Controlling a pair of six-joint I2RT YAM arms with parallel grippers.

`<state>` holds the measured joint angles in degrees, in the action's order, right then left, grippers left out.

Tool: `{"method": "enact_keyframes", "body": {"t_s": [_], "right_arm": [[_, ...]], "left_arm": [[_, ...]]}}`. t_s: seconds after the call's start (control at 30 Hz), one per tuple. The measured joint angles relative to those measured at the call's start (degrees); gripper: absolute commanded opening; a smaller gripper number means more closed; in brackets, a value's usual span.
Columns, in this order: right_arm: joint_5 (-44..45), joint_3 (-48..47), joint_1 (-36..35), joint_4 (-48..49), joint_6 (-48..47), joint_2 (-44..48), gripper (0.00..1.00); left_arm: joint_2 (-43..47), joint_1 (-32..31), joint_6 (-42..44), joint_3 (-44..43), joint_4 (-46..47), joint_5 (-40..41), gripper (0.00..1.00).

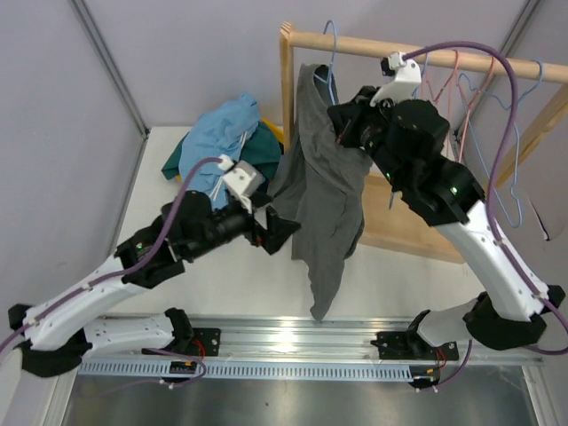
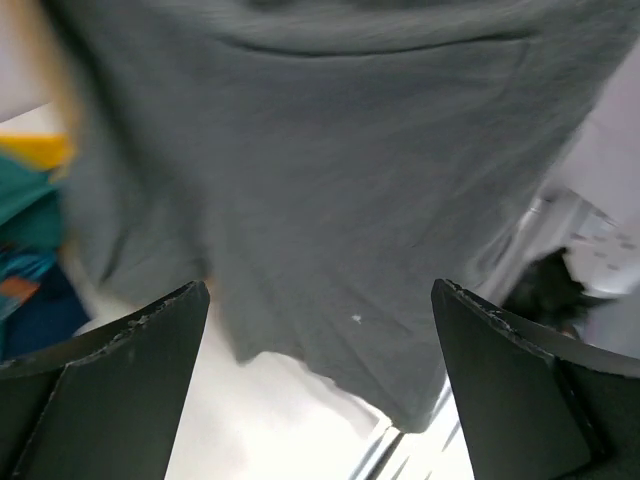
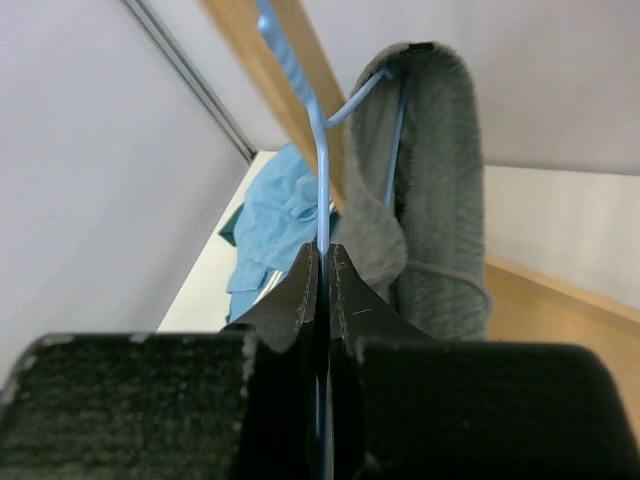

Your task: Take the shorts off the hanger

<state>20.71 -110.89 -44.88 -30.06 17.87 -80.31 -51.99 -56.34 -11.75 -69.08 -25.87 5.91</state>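
I had my right gripper (image 3: 323,262) clamped on the blue hanger (image 3: 322,170). The grey shorts (image 1: 324,204) hung long-axis down, just ahead of my wide-open left gripper (image 1: 277,231) (the nearer one).

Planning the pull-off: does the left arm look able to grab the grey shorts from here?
Probably yes: the left gripper is open and faces the hanging grey shorts close up, with nothing between them.

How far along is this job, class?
Done: a heap of fabric shorts, light blue on top, lies on the white table. In hand: the right claw grips the blue wire hanger carrying grey fabric shorts. Left: the open left claw must pull them off.
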Motion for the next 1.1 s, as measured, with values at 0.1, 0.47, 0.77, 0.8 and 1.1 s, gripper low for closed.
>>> {"method": "enact_keyframes", "body": {"t_s": [0.1, 0.47, 0.77, 0.8, 1.1], "right_arm": [[4.8, 0.0, -5.9, -0.6, -1.5, 3.8, 0.00], [20.7, 4.5, -20.3, 2.6, -7.6, 7.5, 0.00], [24.8, 5.9, -21.3, 3.0, -8.9, 6.8, 0.00], [25.0, 5.9, -21.3, 3.0, -8.9, 6.8, 0.00], [26.5, 5.5, -22.8, 1.7, -7.9, 9.0, 0.00]], "left_arm": [[-5.8, -9.8, 0.9, -3.1, 4.0, 2.8, 0.99], [-21.8, -26.9, 2.8, -12.5, 12.3, 6.7, 0.99], [-25.3, -31.3, 3.9, -14.8, 13.4, 14.4, 0.88], [-25.7, -31.3, 4.2, -14.8, 13.4, 15.6, 0.85], [-28.9, -31.4, 5.8, -14.8, 16.7, 25.6, 0.00]]}}
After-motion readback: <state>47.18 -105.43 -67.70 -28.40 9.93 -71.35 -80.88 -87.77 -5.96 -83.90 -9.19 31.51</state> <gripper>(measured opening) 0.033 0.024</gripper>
